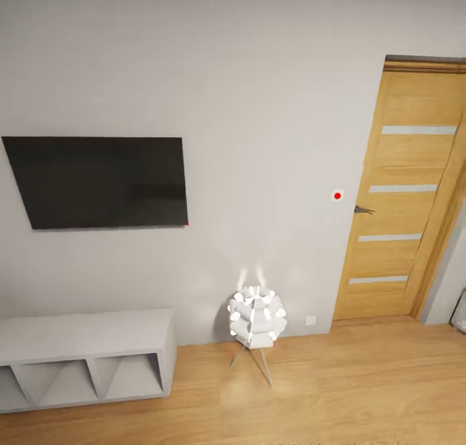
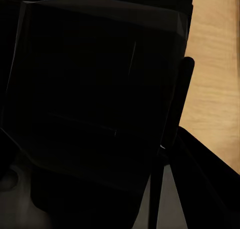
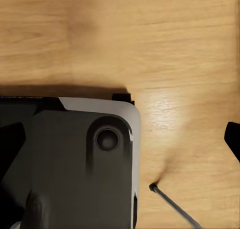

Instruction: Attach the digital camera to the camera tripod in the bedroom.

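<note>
The digital camera and the camera tripod are out of the head view. The head view faces a white wall above a light wood floor (image 1: pixel 362 393). In the right wrist view my right gripper (image 3: pixel 120 141) hangs over the wood floor and a corner of the robot's own dark base (image 3: pixel 75 159). One dark fingertip (image 3: pixel 233 139) shows at the frame's edge, far from the other, and nothing is between them. The left wrist view is mostly the dark digital camera (image 2: pixel 90 99) with a strip of floor (image 2: pixel 215 59). The left fingers cannot be told apart from the dark.
A black flat TV (image 1: pixel 97 182) hangs on the wall above a low white cube shelf (image 1: pixel 84 357). A white petal lamp (image 1: pixel 256 319) on thin legs stands on the floor. A wooden door (image 1: pixel 398 192) is shut at the right.
</note>
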`<state>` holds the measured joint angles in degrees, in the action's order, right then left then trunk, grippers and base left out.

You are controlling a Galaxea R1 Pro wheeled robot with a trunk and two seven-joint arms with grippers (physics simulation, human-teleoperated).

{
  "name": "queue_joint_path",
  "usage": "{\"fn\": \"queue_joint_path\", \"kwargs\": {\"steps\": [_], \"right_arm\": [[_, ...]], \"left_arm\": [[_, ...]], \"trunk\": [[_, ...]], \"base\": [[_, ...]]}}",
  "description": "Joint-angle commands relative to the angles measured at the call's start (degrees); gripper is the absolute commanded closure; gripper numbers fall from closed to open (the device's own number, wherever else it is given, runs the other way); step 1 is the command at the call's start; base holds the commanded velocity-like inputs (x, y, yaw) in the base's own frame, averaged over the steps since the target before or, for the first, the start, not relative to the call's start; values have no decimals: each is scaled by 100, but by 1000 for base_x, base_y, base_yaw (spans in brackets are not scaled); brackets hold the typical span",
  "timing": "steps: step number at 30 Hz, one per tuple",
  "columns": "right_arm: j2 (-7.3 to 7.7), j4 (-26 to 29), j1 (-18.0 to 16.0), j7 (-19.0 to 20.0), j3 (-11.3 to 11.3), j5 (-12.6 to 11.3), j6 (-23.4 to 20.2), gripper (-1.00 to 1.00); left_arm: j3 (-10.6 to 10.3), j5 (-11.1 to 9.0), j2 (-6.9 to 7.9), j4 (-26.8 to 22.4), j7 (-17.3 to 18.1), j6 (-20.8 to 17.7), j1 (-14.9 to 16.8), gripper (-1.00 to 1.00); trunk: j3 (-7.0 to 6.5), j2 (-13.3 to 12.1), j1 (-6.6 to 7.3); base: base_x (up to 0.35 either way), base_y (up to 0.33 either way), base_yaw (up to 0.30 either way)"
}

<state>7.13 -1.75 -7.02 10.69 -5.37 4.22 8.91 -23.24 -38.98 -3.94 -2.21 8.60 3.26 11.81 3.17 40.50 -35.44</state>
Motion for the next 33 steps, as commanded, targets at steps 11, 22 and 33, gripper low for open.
{"fn": "queue_joint_path", "kwargs": {"steps": [11, 22, 33], "right_arm": [[6, -19, -10, 15, -47, 43, 32, -100], [3, -19, -10, 18, -48, 43, 32, -100], [3, -19, -10, 15, -45, 43, 32, -100]], "left_arm": [[-49, -57, -2, 10, 28, 26, 6, 100], [-45, -57, -2, 10, 28, 26, 5, 100], [-44, -57, -2, 10, 28, 26, 5, 100]], "trunk": [[10, 8, -2], [10, 8, -2], [10, 8, -2]], "base": [[1, 0, -287], [0, 0, -287], [0, 0, -286]]}}
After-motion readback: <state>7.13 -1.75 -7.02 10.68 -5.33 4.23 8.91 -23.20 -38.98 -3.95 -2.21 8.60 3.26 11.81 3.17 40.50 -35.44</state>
